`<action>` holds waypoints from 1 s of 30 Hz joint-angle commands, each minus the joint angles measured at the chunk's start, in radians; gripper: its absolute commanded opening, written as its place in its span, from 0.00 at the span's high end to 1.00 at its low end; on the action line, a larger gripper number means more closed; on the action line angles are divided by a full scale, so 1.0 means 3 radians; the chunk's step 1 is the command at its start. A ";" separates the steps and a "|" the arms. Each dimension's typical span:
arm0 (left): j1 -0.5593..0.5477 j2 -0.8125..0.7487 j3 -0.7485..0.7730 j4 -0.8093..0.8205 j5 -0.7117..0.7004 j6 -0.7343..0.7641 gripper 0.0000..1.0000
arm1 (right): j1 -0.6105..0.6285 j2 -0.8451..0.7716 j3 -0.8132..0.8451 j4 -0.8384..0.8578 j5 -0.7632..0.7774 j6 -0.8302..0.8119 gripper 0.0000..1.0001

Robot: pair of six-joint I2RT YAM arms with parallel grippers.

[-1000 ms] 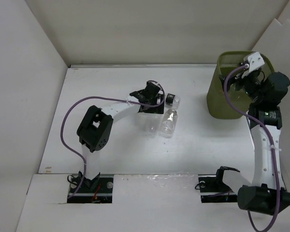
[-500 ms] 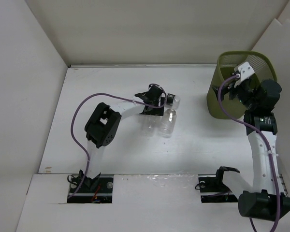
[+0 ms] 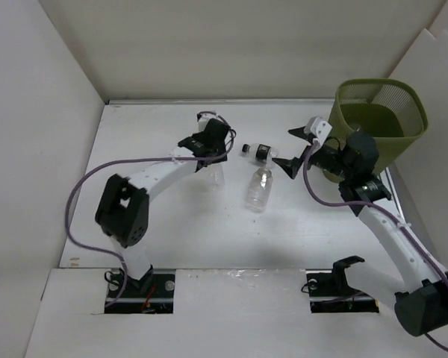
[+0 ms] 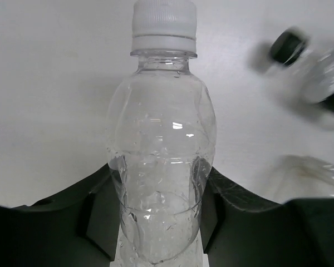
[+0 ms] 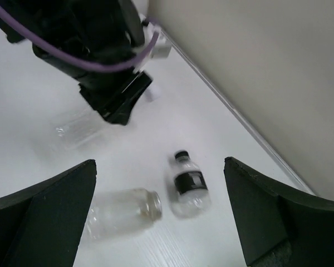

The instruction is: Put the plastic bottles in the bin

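Not done: left pincer (image 4: 157,225) pinches a white-capped bottle (image 4: 161,139), right pincer (image 3: 291,148) (spread) much higher than black-labelled bottle (image 3: 259,153); both outside the bin (image 3: 358,149).

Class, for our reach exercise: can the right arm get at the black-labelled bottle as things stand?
Probably yes. The right gripper is open, much higher than the black-labelled bottle, which lies on the table with nothing between them. The left gripper holds a white-capped bottle.

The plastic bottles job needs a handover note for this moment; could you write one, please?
Left pincer: shut on a white-capped clear bottle.
Right pincer: open, empty, much higher than the black-labelled bottle.
An unlabelled clear bottle lies next to it.
Olive-green bin: far right corner; contents cannot be told.
Left to do: these three bottles into the bin.
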 commanded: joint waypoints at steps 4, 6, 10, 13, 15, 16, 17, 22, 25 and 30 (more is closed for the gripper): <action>0.0006 -0.1296 -0.0279 0.1258 -0.0592 0.0256 1.00 | 0.0443 0.0483 -0.0110 0.1631 -0.0323 0.0904 0.00; 0.0006 -0.1454 -0.0392 0.1618 -0.0414 0.0470 1.00 | 0.0622 0.0627 0.0007 0.1856 -0.0247 0.1001 0.00; 0.0006 -0.1853 -0.0775 0.2477 0.0138 0.0706 1.00 | 0.0761 0.0975 0.0039 0.2627 -0.0210 0.1547 0.00; 0.0006 -0.2027 -0.1128 0.3081 0.0624 0.0860 1.00 | 0.0878 0.1256 0.0039 0.3440 -0.0210 0.2105 0.00; 0.0006 -0.2094 -0.1200 0.3179 0.0839 0.0896 1.00 | 0.0964 0.1419 0.0080 0.3656 -0.0134 0.2270 0.00; 0.0006 -0.2094 -0.1201 0.3179 0.0921 0.0896 1.00 | 0.0996 0.1456 0.0186 0.3656 -0.0134 0.2270 0.00; 0.0006 -0.2094 -0.1201 0.3179 0.0998 0.0896 1.00 | 0.1026 0.1456 0.0228 0.3586 -0.0088 0.2234 0.00; 0.0006 -0.2125 -0.1236 0.3291 0.1182 0.0860 1.00 | 0.1185 0.1574 0.0468 0.2774 0.0320 0.1871 0.00; 0.0006 -0.2125 -0.1272 0.3389 0.1284 0.0784 1.00 | 0.1226 0.1660 0.0468 0.2772 0.0413 0.1871 0.00; 0.0006 -0.2155 -0.1272 0.3420 0.1316 0.0784 1.00 | 0.1226 0.1701 0.0428 0.2665 0.0730 0.1774 0.00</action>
